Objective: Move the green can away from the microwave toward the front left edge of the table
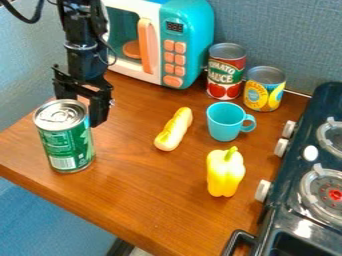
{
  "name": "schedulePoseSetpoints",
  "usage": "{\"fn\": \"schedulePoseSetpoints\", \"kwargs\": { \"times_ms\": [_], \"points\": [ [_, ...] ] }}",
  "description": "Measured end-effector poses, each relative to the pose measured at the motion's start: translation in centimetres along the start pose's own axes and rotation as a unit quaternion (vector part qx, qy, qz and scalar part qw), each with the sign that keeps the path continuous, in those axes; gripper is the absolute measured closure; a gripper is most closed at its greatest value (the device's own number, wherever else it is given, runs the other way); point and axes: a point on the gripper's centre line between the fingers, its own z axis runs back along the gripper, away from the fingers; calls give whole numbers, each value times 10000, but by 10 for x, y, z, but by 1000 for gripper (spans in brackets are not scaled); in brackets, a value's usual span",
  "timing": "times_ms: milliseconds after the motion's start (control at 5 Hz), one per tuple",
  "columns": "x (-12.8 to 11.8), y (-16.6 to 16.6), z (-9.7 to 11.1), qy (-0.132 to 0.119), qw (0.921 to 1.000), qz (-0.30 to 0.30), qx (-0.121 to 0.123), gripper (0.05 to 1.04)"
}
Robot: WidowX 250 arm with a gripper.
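The black gripper [83,102] hangs at the upper left, just behind and partly right of a green can [67,142]. Its fingers are spread apart, and the can's top hides the lower end of the left one. Upright on the wooden table, the can shows its silver lid. I cannot tell whether gripper and can touch. To the right lies a yellow hot-dog-shaped toy [174,130], with a turquoise cup [225,122] beyond it. A yellow pepper [225,171] stands nearer the front.
A toy microwave [187,45] in white and turquoise stands at the back. Beside it are a red tomato can [225,72] and a smaller yellow can [264,90]. The dark toy stove [284,200] borders the wooden table [140,200] on the right.
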Motion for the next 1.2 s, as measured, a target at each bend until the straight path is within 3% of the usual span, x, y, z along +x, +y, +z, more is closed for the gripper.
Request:
{"fn": "schedulePoseSetpoints", "kwargs": {
  "times_ms": [400,600,800,1000,1200],
  "points": [
    [5,0,13,-178,9998,-18,-107,82],
    [33,1,46,-829,9963,-13,-220,82],
    [62,-3,69,-1153,9928,-205,-230,82],
    [69,-33,74,-1132,9916,-560,-261,82],
    [69,-63,69,-929,9919,-765,-398,82]
  ]
}}
